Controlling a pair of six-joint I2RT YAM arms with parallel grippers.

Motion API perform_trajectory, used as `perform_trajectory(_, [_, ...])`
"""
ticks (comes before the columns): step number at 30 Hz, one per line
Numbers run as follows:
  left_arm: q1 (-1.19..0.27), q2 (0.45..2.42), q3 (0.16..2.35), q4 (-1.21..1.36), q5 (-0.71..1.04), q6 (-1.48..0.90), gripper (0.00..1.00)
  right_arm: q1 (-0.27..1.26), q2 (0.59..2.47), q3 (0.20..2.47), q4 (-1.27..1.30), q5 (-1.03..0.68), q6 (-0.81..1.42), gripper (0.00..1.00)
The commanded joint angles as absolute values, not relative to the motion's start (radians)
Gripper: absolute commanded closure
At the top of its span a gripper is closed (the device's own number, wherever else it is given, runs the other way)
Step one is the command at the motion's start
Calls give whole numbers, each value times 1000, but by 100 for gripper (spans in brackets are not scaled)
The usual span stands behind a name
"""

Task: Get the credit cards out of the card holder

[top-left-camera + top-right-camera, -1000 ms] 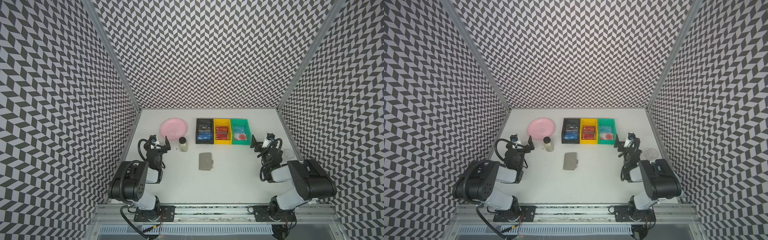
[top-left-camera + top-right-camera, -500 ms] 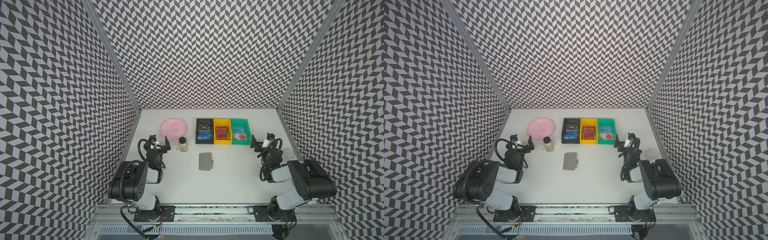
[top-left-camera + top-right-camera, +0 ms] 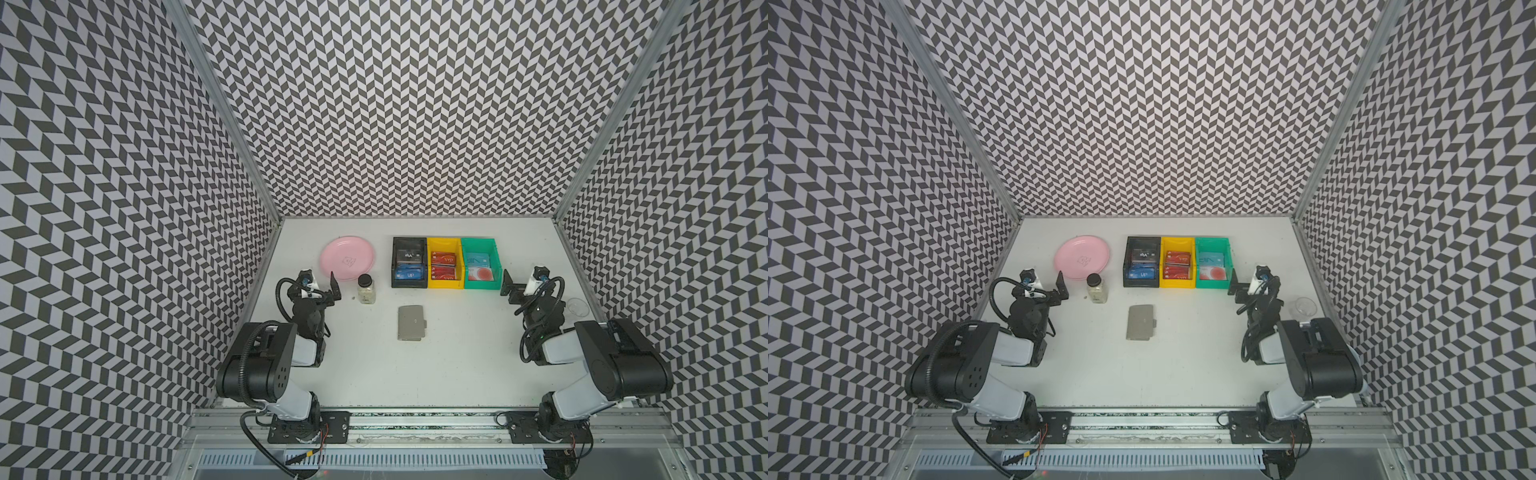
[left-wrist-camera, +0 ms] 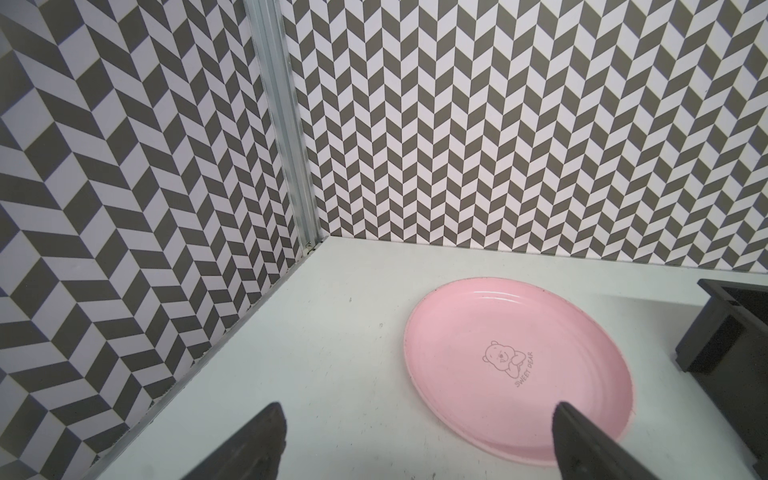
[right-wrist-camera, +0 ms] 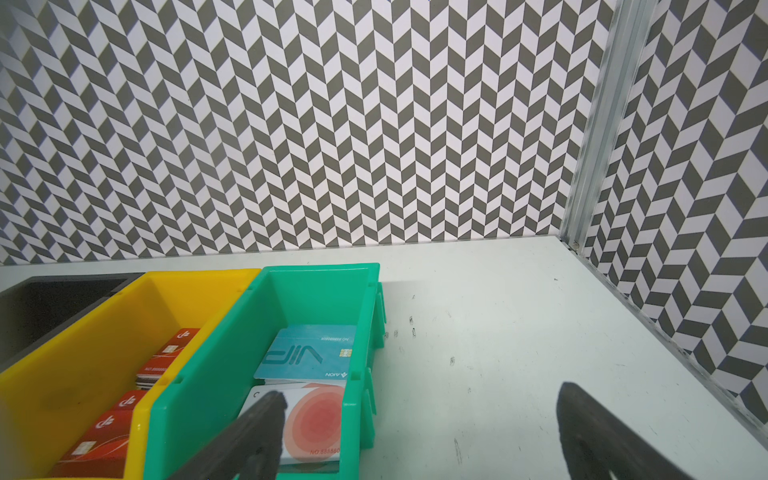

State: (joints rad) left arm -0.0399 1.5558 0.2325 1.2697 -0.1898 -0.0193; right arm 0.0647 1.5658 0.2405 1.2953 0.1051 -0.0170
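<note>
The grey card holder (image 3: 411, 323) (image 3: 1140, 322) lies shut and flat at the table's middle, its tab clasp to the right. Whatever it holds is hidden. Credit cards show only in the bins: a blue VIP card (image 3: 409, 273), red cards (image 3: 444, 272) and a whitish card with a red circle (image 3: 481, 274) (image 5: 316, 419). My left gripper (image 3: 320, 286) (image 4: 417, 409) hovers open near the left wall, well left of the holder. My right gripper (image 3: 521, 286) (image 5: 422, 392) is open beside the green bin, empty.
A black bin (image 3: 409, 241), a yellow bin (image 3: 444, 242) and a green bin (image 3: 480, 242) (image 5: 316, 286) stand in a row at the back. A pink plate (image 3: 347, 257) (image 4: 457, 316) and a small capped bottle (image 3: 365, 289) sit back left. A clear cup (image 3: 577, 308) is by the right wall.
</note>
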Motion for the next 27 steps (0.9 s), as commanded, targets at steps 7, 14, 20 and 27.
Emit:
perform_trajectory(7, [-36, 1559, 242, 1279, -186, -26, 0, 74, 1568, 196, 1400, 109, -37, 4])
perform_trajectory(14, [-37, 1520, 230, 1270, -215, -35, 0, 114, 1442, 255, 1212, 154, -78, 7])
perform_trajectory(20, [-71, 1306, 247, 1071, -222, -5, 3, 251, 1283, 423, 824, 219, -131, 10])
perform_trajectory(27, [-189, 1048, 375, 593, -162, -125, 7, 371, 1234, 653, 268, -76, 21, 14])
